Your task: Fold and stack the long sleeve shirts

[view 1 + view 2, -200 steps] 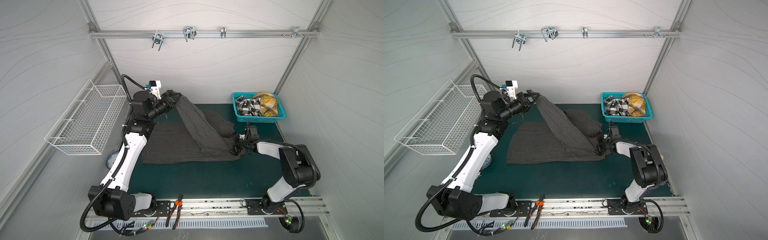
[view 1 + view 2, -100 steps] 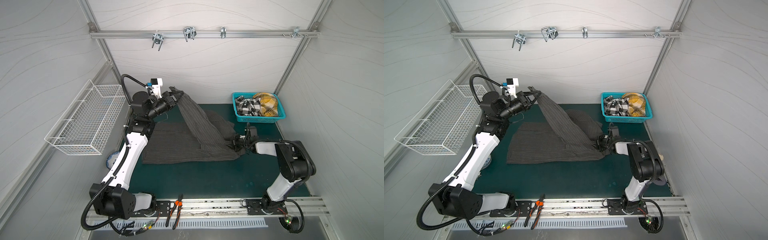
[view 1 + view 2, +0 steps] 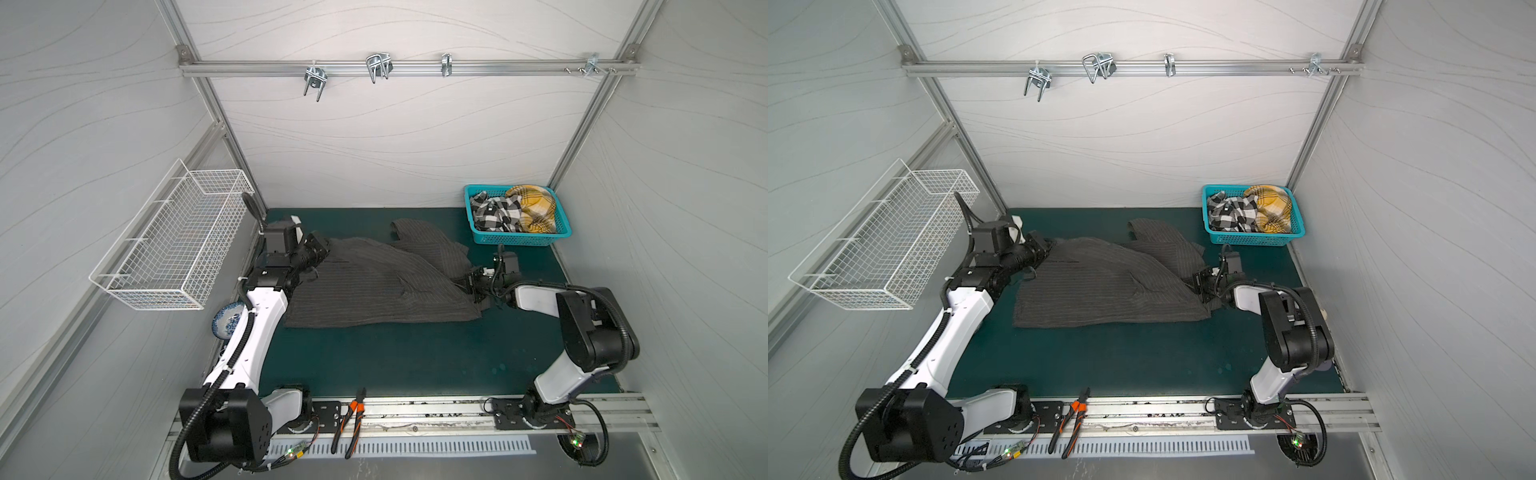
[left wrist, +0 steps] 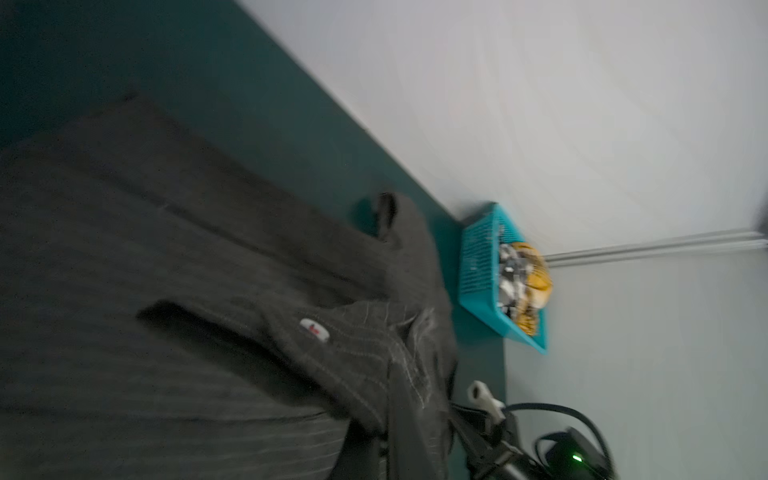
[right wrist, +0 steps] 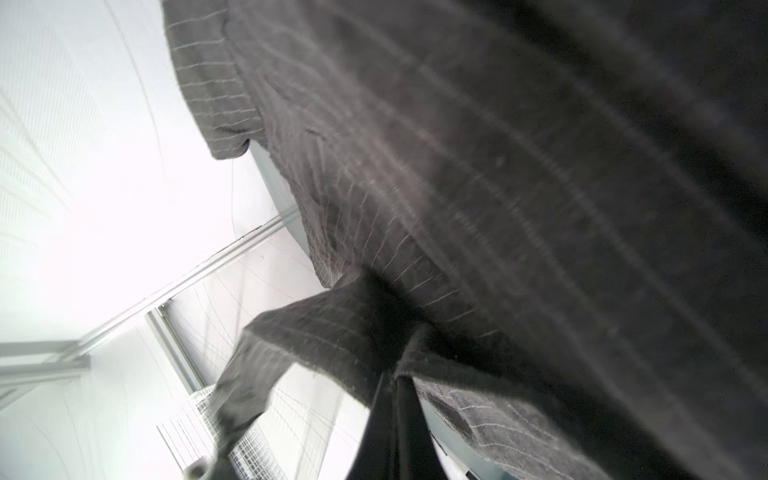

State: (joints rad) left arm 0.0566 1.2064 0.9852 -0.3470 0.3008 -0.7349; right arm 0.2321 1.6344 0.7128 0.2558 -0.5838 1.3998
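Both pinched on cloth: left jaws at the far-left edge of the charcoal pinstripe shirt, right jaws at its right edge; it lies on the green desk between them, long axis left-right, each arm nearest its own end

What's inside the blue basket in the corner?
Inside the teal basket lie two crumpled cloths: a black-and-white checked cloth and a yellow plaid cloth beside it. They fill it, so the basket's bottom and anything beneath them are hidden.
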